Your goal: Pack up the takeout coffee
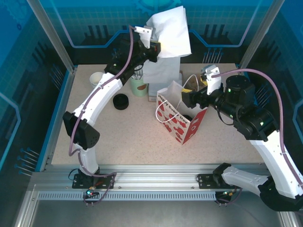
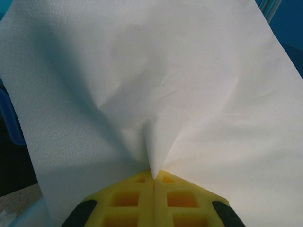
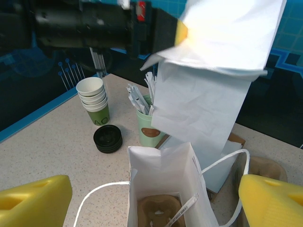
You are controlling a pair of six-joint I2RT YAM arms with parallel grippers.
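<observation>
1. Coffee: we cannot tell where it is. Looking down into the bag (image 3: 161,170), we make out a brown pulp tray (image 3: 158,208) and a white paper-wrapped stick.
2. We see the left gripper (image 2: 154,177) with its yellow fingers pressed together, clamped on a white sheet (image 2: 165,85) held high over the far side of the table (image 1: 118,137).
3. We find the right gripper (image 3: 151,198) spread wide, one finger on each side of the bag's open mouth; we cannot tell whether either touches it.
4. The bag, white with red hearts, stands upright mid-table.
5. Left of it we count a stick cup (image 1: 138,85), black lids (image 1: 121,101) and a cup stack (image 1: 97,78).
</observation>
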